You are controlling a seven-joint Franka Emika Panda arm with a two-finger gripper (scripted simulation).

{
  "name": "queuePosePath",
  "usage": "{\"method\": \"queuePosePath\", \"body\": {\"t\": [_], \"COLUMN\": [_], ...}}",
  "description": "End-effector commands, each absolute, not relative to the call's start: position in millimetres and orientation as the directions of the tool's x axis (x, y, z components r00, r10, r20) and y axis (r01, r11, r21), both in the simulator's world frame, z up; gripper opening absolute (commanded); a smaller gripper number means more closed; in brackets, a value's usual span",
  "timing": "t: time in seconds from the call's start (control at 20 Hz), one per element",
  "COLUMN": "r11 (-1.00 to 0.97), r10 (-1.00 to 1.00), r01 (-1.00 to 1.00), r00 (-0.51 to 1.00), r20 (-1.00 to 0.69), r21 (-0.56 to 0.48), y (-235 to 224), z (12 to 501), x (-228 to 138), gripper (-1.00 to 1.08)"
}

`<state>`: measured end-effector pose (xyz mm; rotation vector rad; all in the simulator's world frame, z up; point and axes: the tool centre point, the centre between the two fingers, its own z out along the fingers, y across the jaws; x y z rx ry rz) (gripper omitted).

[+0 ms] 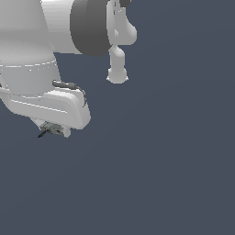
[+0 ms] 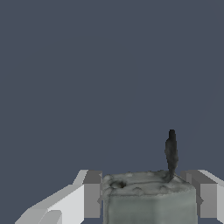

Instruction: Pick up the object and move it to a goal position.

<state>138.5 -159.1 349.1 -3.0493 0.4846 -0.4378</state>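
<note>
Object (image 2: 148, 199), greyish block with dark stem, sits clamped between my pincer (image 2: 146, 194) fingers (image 2: 92, 194); I judge transport is best done smoothly, keeping the clench firm toward goal.

**Plain slate surface all around me**

Beneath me I see one flat surface (image 1: 174, 174), an even dark blue-grey that fills the exterior view from edge to edge. It carries no texture, seam or border that I can make out. In my wrist view the same blue-grey surface fills everything beyond my hand (image 2: 148, 192). I see nothing resting directly on it in either view, and I cannot tell from these views how far it lies below me.
</note>
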Motion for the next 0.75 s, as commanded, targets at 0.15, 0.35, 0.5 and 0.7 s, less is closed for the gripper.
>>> {"method": "queuePosePath", "body": {"t": [0.15, 0.35, 0.5, 0.7], "r11": [-0.95, -0.949, -0.948, -0.948], "r10": [-0.313, -0.315, -0.317, -0.317], "r01": [-0.304, -0.306, -0.307, -0.307], "r00": [0.901, 0.896, 0.894, 0.893], "r20": [0.301, 0.313, 0.318, 0.32], "r21": [-0.076, -0.081, -0.082, -0.083], "y": [-177, -184, -187, -189], "z": [391, 407, 414, 417], "x": [143, 144, 145, 145], "gripper": [-1.0, -1.0, -1.0, -1.0]}}
